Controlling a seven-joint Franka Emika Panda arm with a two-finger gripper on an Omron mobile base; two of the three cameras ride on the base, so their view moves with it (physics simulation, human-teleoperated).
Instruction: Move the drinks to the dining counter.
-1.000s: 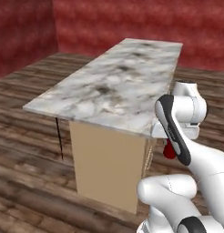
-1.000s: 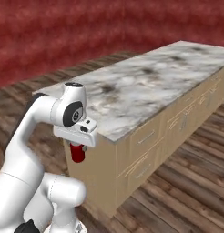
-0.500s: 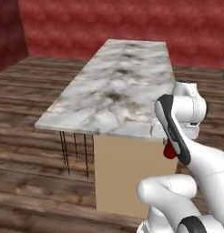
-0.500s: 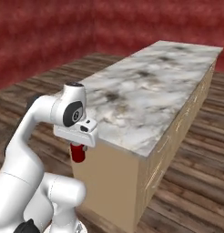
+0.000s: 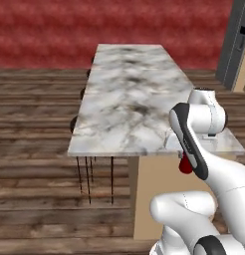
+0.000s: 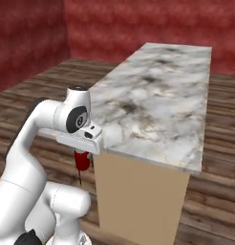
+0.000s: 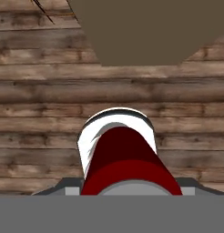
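Gripper (image 6: 82, 155): clamped on the small dark-red can with a grey top (image 6: 82, 160) — pointing straight down, tucked under the white hand.

Can: hanging in the air off the near end of the counter, just below the level of the marbled top, not resting on anything. In the left base view, just a red sliver (image 5: 184, 165) peeking out from behind the white forearm. In the hand view, seen end-on (image 7: 126, 164), dark-red body with a pale rim, right up against the lens.

Dining counter: long free-standing counter with a white-grey marbled top (image 6: 157, 98) and plain beige side (image 6: 138, 198), running away from the base toward the red wall. Can sits just in front of the middle of its near end, and the thin black bar-stool legs (image 5: 88, 179) hang under the overhang off to the left.

Below the can: brown wooden plank floor (image 7: 41, 95), with the flat beige-brown counter side (image 7: 145, 27) at the top of the hand view.

Further out: dark red textured wall (image 5: 69, 27) behind the counter — and a tall dark grey appliance (image 5: 234, 42) at the right edge of the left base view.
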